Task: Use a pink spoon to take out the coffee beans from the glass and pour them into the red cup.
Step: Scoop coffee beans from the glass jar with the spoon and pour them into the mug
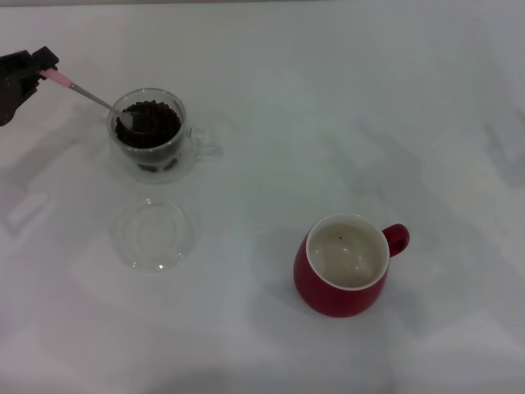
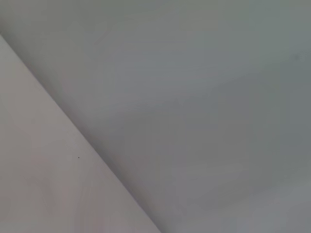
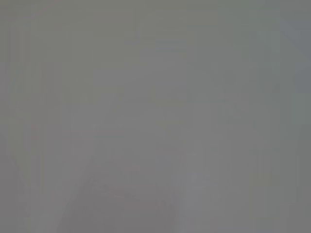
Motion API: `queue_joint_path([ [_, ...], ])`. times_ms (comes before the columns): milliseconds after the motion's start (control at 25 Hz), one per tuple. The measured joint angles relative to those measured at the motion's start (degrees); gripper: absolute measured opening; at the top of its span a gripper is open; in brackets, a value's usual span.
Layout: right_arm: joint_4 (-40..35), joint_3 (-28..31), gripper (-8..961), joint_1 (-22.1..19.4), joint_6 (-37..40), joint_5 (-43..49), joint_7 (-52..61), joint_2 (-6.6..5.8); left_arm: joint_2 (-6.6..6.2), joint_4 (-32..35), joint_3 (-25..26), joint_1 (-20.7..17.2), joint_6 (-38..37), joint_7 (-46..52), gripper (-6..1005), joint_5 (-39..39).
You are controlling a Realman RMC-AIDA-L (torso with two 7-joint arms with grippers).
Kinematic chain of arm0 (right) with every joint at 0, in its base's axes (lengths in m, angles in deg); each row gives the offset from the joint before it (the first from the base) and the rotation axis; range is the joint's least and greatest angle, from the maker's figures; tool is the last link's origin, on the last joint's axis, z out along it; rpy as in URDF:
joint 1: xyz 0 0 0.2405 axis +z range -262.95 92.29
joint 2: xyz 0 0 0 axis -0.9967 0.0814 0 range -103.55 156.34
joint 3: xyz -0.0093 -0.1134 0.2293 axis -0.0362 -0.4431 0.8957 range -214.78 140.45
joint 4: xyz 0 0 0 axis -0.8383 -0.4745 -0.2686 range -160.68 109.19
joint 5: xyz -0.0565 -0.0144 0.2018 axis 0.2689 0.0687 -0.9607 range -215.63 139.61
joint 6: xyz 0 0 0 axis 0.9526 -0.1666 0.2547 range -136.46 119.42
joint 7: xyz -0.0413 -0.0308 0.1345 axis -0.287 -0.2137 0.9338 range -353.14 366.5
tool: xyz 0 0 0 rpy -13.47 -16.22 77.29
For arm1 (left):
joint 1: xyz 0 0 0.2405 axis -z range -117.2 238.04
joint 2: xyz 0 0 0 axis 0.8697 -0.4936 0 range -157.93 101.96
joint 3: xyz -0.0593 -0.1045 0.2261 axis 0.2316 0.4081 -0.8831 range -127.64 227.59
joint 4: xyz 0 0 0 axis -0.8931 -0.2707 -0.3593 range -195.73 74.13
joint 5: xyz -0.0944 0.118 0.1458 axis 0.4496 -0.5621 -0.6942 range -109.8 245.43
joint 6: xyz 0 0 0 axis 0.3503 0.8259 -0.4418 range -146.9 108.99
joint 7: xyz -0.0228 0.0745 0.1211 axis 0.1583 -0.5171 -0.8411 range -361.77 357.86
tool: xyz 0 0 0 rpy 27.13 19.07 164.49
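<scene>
From the head camera I see my left hand (image 1: 37,72) at the far left edge of the white surface (image 1: 344,115), a black shape clamped on the pale pink handle end of the small pink spoon (image 1: 82,92) with the thin metal neck. The spoon slants down and away from the hand, and its shiny metal bowl sits inside the small clear double-walled glass (image 1: 149,135), resting in or on the dark brown coffee beans (image 1: 156,121) that fill most of the cup. I cannot tell whether any beans lie in the spoon's bowl. The glass stands upright, its clear side handle pointing toward the middle of the surface. Just in front of the glass, nearer to me, lies a flat round clear glass saucer (image 1: 153,233), apart from the glass and with nothing on it. Well off to the right and nearer still stands the rounded dark red ceramic cup (image 1: 344,271), upright, its red loop handle turned to the far right; its cream-white inside shows only a tiny dark speck near the back wall. My right arm does not show in the head view. Both wrist cameras give me only flat grey and pale tones, with nothing I can make out.
</scene>
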Motion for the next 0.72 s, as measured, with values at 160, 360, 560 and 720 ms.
queue_joint_path([
  [160,0.0,0.0,576,0.27,0.0,0.0,0.0,0.0,-0.08,0.28,-0.01,-0.06,-2.52,-1.26,123,0.0],
  [360,0.0,0.0,576,0.62,0.01,0.0,0.0,0.0,-0.09,0.41,-0.48,0.94,-6.15,-3.39,123,-0.53],
  [560,0.02,-0.01,576,0.69,0.08,0.0,0.0,0.0,0.11,0.53,-0.72,2.29,-9.3,-4.63,125,-2.16],
  [720,0.02,-0.44,576,0.7,0.19,0.07,0.0,0.0,0.31,0.54,-2.61,3.84,-11.21,-5.09,125,-3.37],
])
